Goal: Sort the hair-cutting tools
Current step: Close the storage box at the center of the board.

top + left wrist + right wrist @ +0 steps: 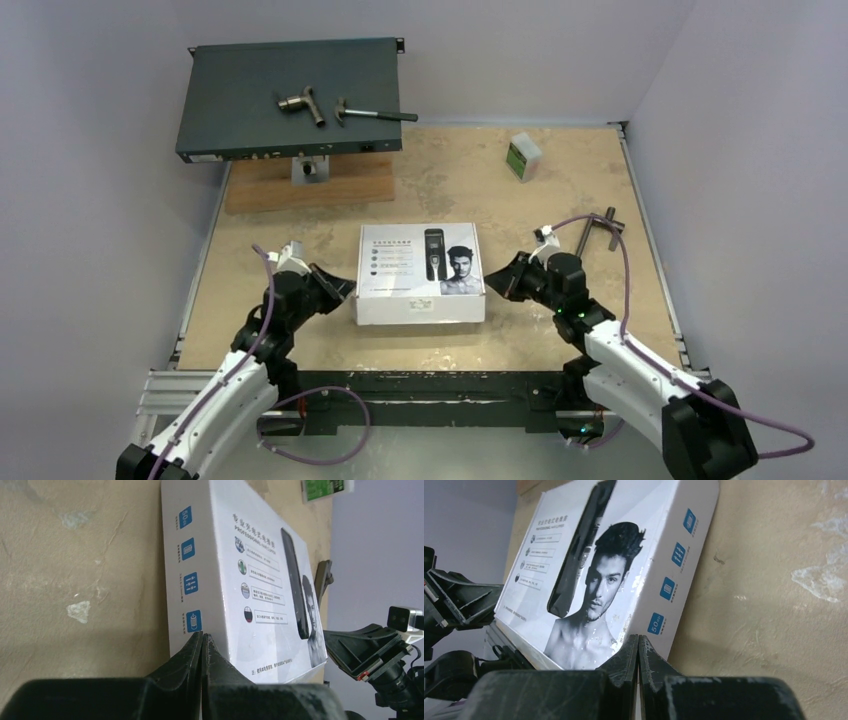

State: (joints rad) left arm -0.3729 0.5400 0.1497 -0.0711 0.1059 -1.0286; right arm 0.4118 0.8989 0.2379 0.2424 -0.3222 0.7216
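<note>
A closed white clipper box point(420, 272) with a man's portrait and a printed clipper lies at the table's middle. The hair-cutting tools themselves are hidden; no loose clipper or comb shows. My left gripper point(347, 289) is shut and empty, its tips at the box's left side wall point(187, 580). My right gripper point(493, 283) is shut and empty, its tips at the box's right side wall point(674, 575). In each wrist view the closed fingertips point(202, 639) point(638, 641) point at the box's near lower corner.
A dark rack unit point(290, 98) on a wooden board point(308, 186) stands at the back left, with a pipe fitting point(303, 104) and a hammer point(372, 113) on top. A small green-and-white box point(523, 156) is at the back right. A dark T-handle point(597, 232) lies right.
</note>
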